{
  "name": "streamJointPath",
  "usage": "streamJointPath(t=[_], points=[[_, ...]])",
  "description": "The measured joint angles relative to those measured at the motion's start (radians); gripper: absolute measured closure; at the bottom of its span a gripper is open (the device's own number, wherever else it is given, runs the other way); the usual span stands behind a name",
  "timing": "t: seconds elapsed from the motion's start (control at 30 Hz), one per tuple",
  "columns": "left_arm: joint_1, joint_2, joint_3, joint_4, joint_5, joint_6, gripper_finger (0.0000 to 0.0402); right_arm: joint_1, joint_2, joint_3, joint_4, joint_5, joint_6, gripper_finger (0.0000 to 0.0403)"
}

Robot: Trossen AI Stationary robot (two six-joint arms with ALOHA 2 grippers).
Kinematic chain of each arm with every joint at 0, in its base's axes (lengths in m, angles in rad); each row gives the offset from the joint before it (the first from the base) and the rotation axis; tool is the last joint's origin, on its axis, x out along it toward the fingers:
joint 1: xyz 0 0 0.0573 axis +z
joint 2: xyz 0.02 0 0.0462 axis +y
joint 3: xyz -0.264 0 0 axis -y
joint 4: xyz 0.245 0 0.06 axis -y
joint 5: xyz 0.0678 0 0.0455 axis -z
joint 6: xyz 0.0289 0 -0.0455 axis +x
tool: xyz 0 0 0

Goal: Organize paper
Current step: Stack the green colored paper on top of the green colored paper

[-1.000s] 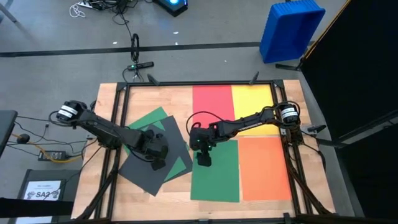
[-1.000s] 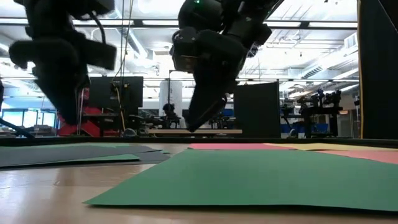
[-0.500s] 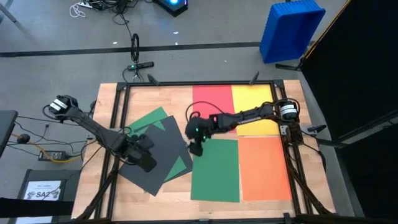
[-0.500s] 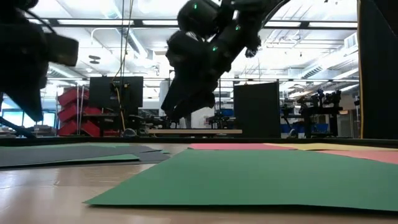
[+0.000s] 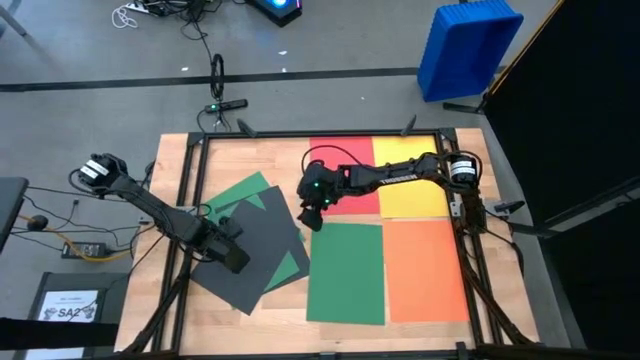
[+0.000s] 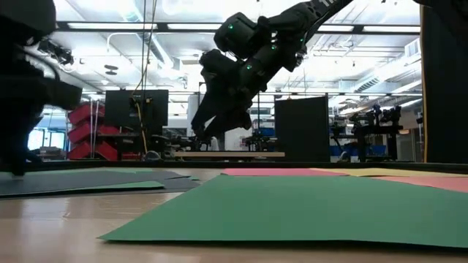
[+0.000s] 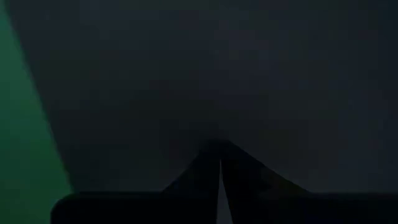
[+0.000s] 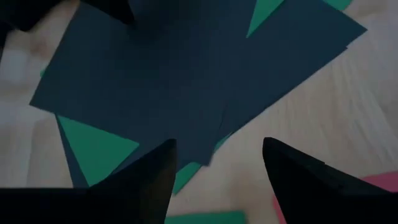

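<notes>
Four paper sheets lie flat side by side on the table's right half: red (image 5: 342, 158), yellow (image 5: 408, 160), green (image 5: 346, 275) and orange (image 5: 426, 270). On the left half lies a loose, skewed pile of dark grey sheets (image 5: 240, 290) and green sheets (image 5: 240, 190). My left gripper (image 5: 232, 260) is shut and points down at a dark grey sheet (image 7: 261, 74) of the pile. My right gripper (image 5: 308, 218) hangs open, well above the table (image 6: 199, 137), over the strip of bare wood between the pile (image 8: 161, 81) and the green sheet's far left corner. My left gripper's shut fingertips (image 7: 211, 163) stand at the dark grey sheet's surface, coming from above. Whether they touch the sheet I cannot tell.
Black frame rails run along the table's left (image 5: 190, 200), right (image 5: 470, 250) and far sides. On the floor stand a blue bin (image 5: 465, 45) and a small white printed sheet (image 5: 70, 305). Bare wood (image 5: 330, 335) shows along the near edge.
My left gripper has slid over the pile toward the table's left and near edges, sinking and rolling at the wrist. My right gripper has travelled from above the green sheet's left edge toward the far edge. The sheets have stayed put.
</notes>
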State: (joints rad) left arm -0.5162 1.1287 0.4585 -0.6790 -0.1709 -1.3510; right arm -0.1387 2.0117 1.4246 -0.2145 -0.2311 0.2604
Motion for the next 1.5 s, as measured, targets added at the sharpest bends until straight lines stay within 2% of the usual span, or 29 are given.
streamJointPath(t=[0.1, 0.2, 0.67, 0.87, 0.97, 1.07, 1.23, 1.4, 1.5], points=[[0.024, 0.007, -0.045, 0.086, 0.023, -0.002, 0.0402, 0.000, 0.000, 0.000, 0.004, -0.001, -0.001, 0.0192], [0.054, 0.011, -0.059, 0.135, 0.003, 0.000, 0.0402, 0.001, 0.000, 0.000, -0.009, -0.001, -0.002, 0.0196], [0.183, 0.013, -0.061, 0.038, -0.130, 0.095, 0.0402, 0.013, 0.000, 0.000, -0.052, -0.007, -0.055, 0.0190], [0.241, 0.015, -0.062, -0.002, -0.175, 0.125, 0.0402, 0.042, 0.000, 0.000, -0.068, 0.057, -0.151, 0.0201], [0.267, 0.011, -0.030, -0.034, -0.198, 0.168, 0.0402, 0.059, 0.000, 0.000, -0.068, 0.076, -0.165, 0.0218], [0.278, -0.006, 0.055, -0.108, -0.233, 0.211, 0.0402, 0.072, 0.000, 0.000, -0.069, 0.080, -0.167, 0.0245], [0.267, -0.021, 0.194, -0.298, -0.235, 0.241, 0.0402, 0.099, 0.000, 0.000, -0.082, 0.044, -0.175, 0.0307], [0.160, -0.016, 0.203, -0.248, -0.125, 0.252, 0.0402, 0.135, 0.000, 0.000, -0.074, 0.031, -0.186, 0.0388], [0.058, -0.001, 0.204, -0.113, -0.072, 0.299, 0.0402, 0.146, 0.000, 0.000, -0.071, 0.027, -0.183, 0.0395]])
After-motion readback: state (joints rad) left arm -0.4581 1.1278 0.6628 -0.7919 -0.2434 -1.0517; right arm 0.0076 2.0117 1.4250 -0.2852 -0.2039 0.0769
